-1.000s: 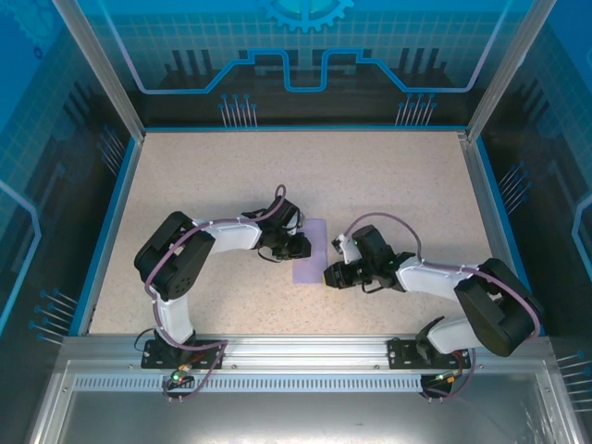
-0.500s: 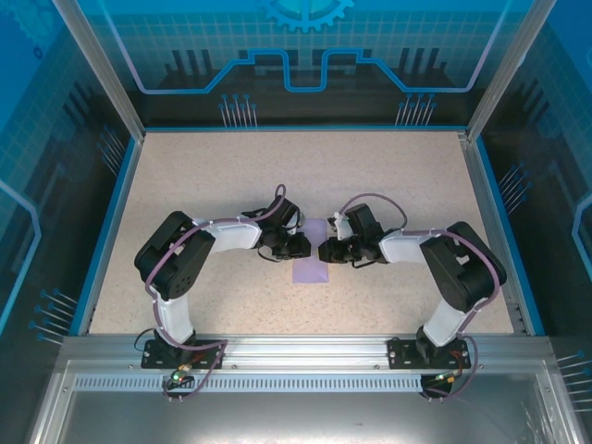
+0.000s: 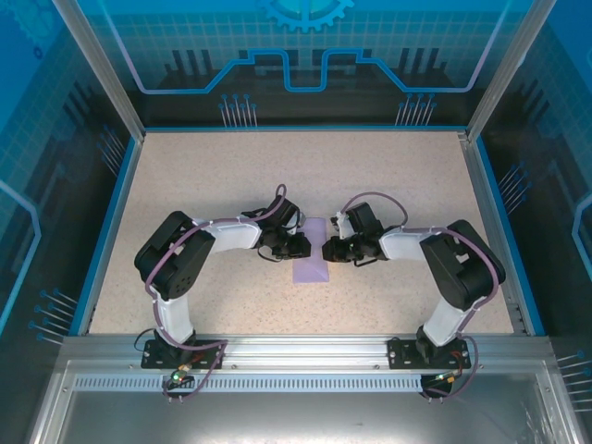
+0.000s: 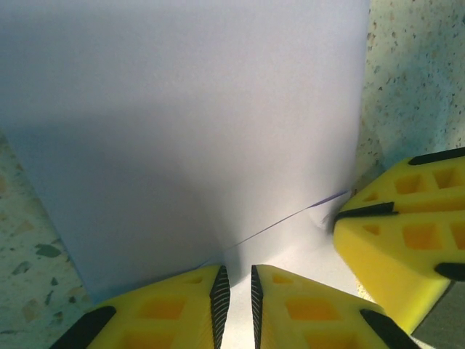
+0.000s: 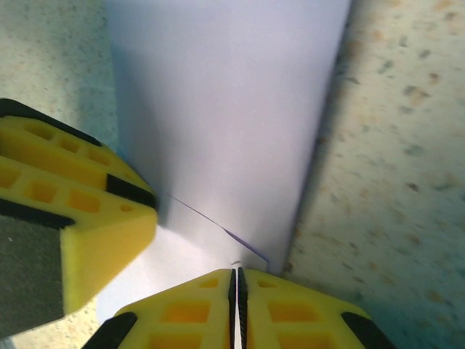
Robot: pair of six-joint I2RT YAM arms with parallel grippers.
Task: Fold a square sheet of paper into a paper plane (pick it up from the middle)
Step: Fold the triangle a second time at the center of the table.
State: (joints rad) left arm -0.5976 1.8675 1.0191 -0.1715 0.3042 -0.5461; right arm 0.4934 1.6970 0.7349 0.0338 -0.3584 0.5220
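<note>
The square sheet of paper point(image 3: 312, 265) is lavender and lies folded into a narrow strip at the table's middle, between my two grippers. My left gripper point(image 3: 302, 247) is at its left edge. In the left wrist view its pads point(image 4: 236, 280) stand a narrow gap apart over the pale lower layer of the sheet point(image 4: 189, 109). My right gripper point(image 3: 325, 250) is at the right edge. In the right wrist view it point(image 5: 236, 280) is shut on the edge of the raised upper layer point(image 5: 225, 109). The paper plane is still in the making.
The speckled beige table point(image 3: 185, 176) has a blue raised rim point(image 3: 109, 222) at the sides and an aluminium rail point(image 3: 296, 344) at the near edge. The right gripper's yellow finger point(image 4: 392, 233) sits close beside the left gripper, and the left finger point(image 5: 80, 211) shows in the right wrist view.
The right arm swung in from the lower right up to the paper's right edge, and is still moving. The left arm has stayed put. About as much of the strip shows now as before.
</note>
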